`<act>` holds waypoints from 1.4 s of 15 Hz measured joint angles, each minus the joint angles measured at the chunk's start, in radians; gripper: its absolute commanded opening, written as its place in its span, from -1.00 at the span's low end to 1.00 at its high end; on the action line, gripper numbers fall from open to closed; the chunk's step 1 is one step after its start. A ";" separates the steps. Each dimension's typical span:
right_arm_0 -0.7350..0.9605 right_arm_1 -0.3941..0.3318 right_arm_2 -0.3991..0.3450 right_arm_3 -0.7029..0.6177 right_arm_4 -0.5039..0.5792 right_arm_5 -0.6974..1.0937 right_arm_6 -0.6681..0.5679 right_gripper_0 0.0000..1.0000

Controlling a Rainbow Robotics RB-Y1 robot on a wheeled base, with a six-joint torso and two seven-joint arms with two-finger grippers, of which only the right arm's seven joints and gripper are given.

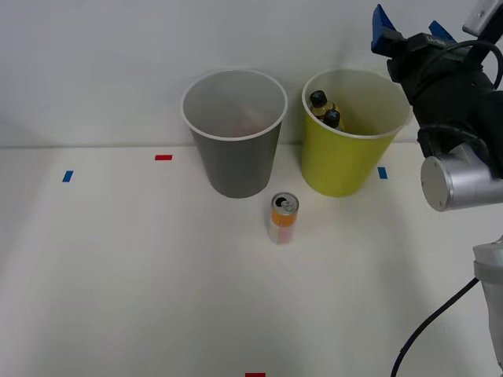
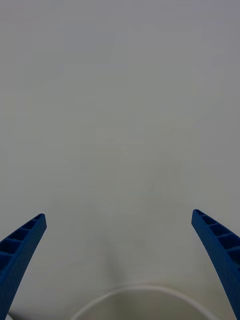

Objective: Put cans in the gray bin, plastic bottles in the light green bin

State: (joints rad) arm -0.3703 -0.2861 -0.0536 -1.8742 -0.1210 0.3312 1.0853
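A small orange and white can [image 1: 283, 218] with a silver top stands upright on the table, just in front of the gap between the two bins. The gray bin [image 1: 234, 161] stands behind it to the left. The light green bin [image 1: 343, 161] stands to the right, with two plastic bottles [image 1: 324, 108] inside, their black caps showing. My right gripper [image 1: 409, 33] hovers open above the light green bin's right rim, holding nothing. In the wrist view my blue fingers [image 2: 22, 245] are spread wide, with a white bin rim [image 2: 140, 295] between them.
Small red tape marks [image 1: 163, 157] and blue tape marks [image 1: 67, 176] lie on the white table. A black cable [image 1: 424, 330] hangs at the right front. A plain wall rises behind the bins.
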 measured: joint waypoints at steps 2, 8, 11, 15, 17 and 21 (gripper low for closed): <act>0.037 -0.010 0.001 -0.019 -0.012 -0.020 0.005 1.00; 0.233 -0.020 0.008 -0.223 -0.049 -0.022 -0.001 1.00; 0.386 -0.020 0.026 -0.348 -0.061 -0.022 -0.016 1.00; 0.672 -0.034 0.065 -0.543 -0.038 -0.044 -0.042 1.00; 0.795 -0.049 0.083 -0.570 -0.013 -0.180 -0.056 1.00; 1.106 -0.064 0.129 -0.583 0.014 -0.499 -0.051 1.00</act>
State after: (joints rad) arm 0.7356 -0.3506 0.0758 -2.4569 -0.1070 -0.1682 1.0341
